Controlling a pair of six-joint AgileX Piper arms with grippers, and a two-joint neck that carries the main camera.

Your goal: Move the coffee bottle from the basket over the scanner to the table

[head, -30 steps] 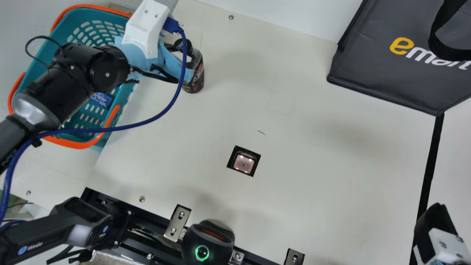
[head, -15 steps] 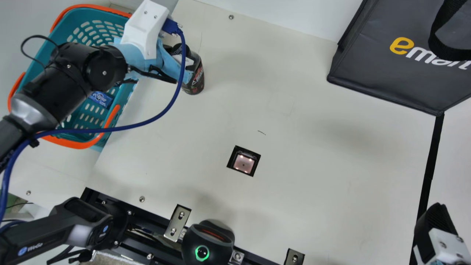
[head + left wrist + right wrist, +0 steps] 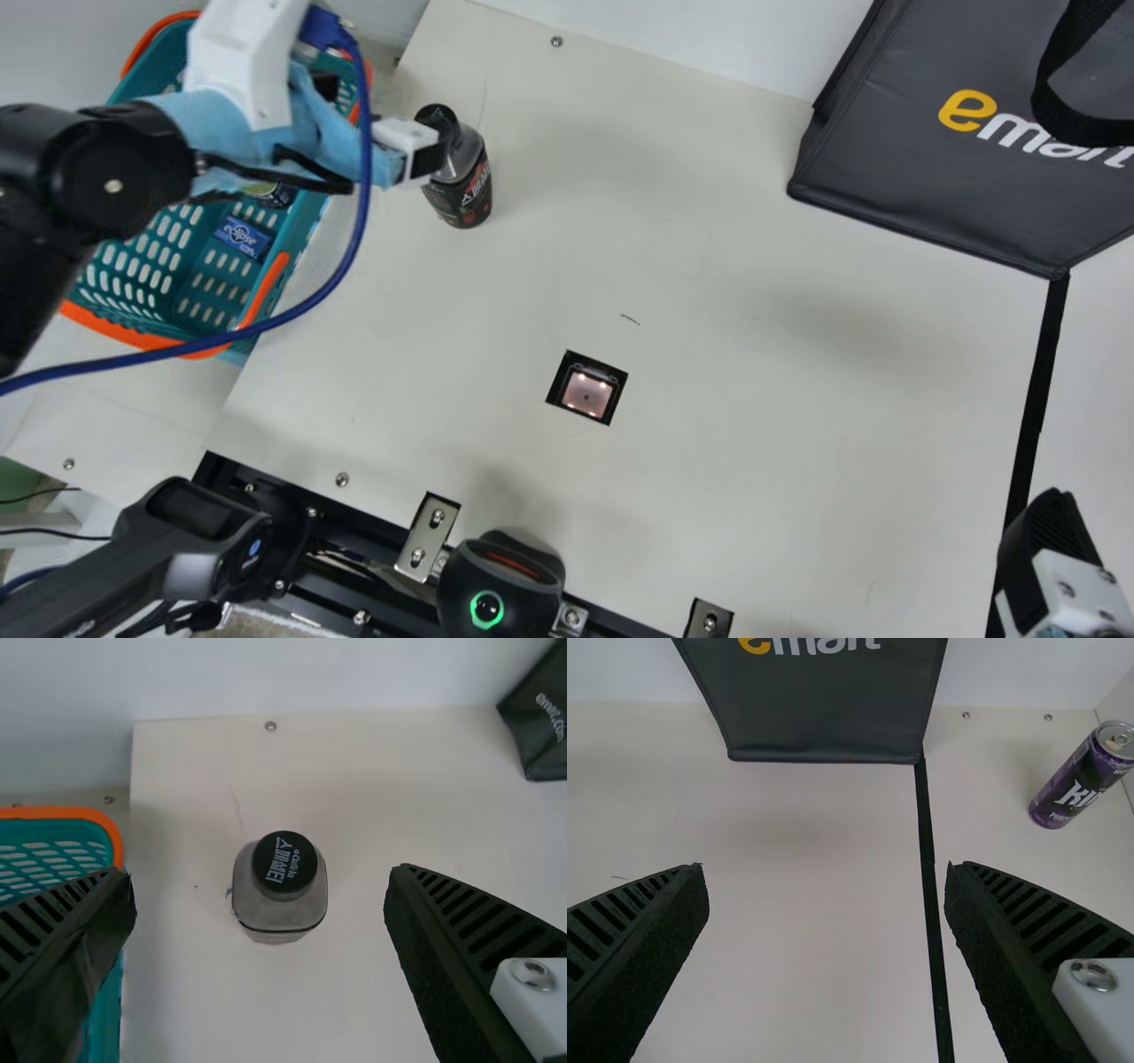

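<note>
Here, the coffee bottle [image 3: 469, 190] stands upright on the cream table, centred ahead of the left gripper [image 3: 259, 875], the nearer one, spread wide and empty.
Backing off along the bottle's vertical axis should spare it a knock. Smooth round black cap, clear shoulders, dark label; beside it, a perforated teal plastic basket [image 3: 84, 814]; well apart, the square glowing scanner window [image 3: 586, 392].

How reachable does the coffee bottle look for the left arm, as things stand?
Yes, most likely: the left hand is open close to the upright bottle, nothing visible lies between them, and the basket is off to one side.
</note>
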